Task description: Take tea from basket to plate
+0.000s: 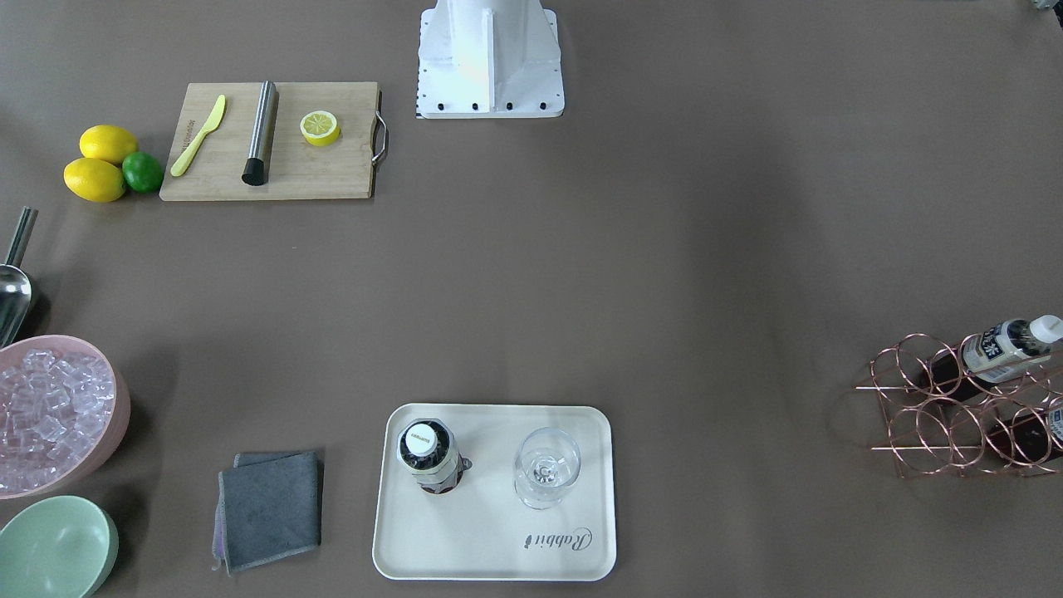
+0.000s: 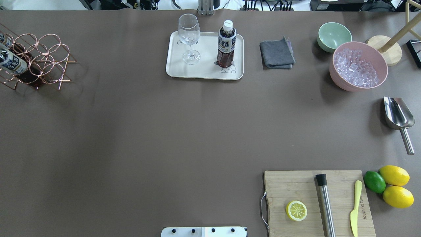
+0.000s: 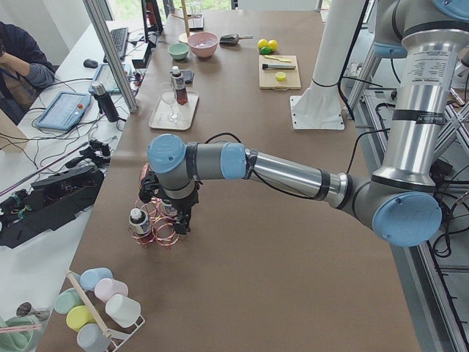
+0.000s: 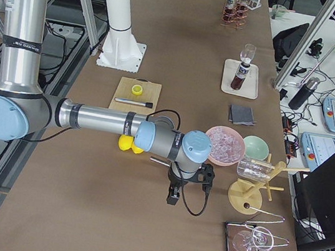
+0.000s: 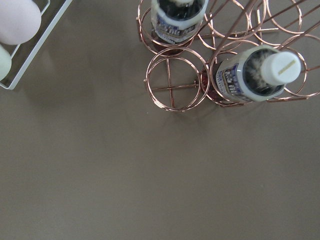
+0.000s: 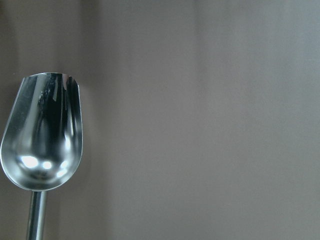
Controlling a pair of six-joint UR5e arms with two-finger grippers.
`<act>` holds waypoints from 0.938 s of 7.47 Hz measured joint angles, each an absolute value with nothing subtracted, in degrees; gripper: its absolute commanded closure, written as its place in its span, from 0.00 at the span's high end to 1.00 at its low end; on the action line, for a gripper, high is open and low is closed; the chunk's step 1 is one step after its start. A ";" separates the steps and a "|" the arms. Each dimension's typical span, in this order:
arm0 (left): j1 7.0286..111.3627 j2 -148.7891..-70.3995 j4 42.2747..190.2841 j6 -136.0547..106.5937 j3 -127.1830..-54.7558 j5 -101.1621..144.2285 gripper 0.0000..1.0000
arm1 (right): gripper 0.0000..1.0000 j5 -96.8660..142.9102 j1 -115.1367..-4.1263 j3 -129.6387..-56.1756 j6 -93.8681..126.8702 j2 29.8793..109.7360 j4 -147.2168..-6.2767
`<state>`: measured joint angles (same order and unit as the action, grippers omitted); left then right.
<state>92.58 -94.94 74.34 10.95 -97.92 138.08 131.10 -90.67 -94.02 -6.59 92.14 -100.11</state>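
Tea: there it is, one small clear plastic bottle of tea (image 2: 226,44) standing upright on the plate, dark brown inside, white screw cap, pale label with dark lettering
Plate: cream rectangular plate (image 2: 204,73), rounded corners, smooth matt face, at the middle of the tabletop's (image 2: 148,131) far edge; the bottle's foot sits on its right half, right at the little bear drawing
Wine glass: clear stemmed wine glass (image 2: 189,39) on the plate's left half, apart from the bottle
Basket: rose-gold wire basket (image 2: 49,59) of round rings at the far left corner, two more bottles (image 5: 250,75) leaning in its rings
Left gripper: the left gripper (image 3: 172,216) hangs right over the basket, close to the bottles; only the side view catches it, so I cannot tell how the jaws stand
Right gripper: the right gripper (image 4: 174,197) points down by the right edge, above a shiny steel scoop (image 6: 42,135); jaws, again, cannot tell
Right side: folded grey cloth (image 2: 277,54), pale green bowl (image 2: 333,34), pink bowl (image 2: 358,65) heaped with clear ice cubes
Near right corner: wooden cutting board (image 2: 296,187) with a lemon half (image 2: 296,210), a steel rod (image 2: 325,204) and a yellow knife (image 2: 355,207)
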 measured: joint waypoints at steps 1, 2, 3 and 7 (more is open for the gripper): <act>92.52 -92.48 76.81 9.02 -97.91 138.08 0.98 | 1.00 131.12 -90.64 -94.03 -6.59 92.14 -100.11; 92.36 -91.15 78.05 5.73 -97.91 138.09 0.98 | 1.00 131.13 -90.62 -94.05 -6.59 92.16 -100.11; 91.21 -90.49 78.63 2.01 -97.87 137.75 0.98 | 1.00 131.09 -90.62 -94.04 -6.59 92.14 -100.11; 89.12 -85.45 81.98 -3.54 -101.08 135.42 0.98 | 1.00 131.00 -90.47 -93.97 -6.59 92.15 -100.07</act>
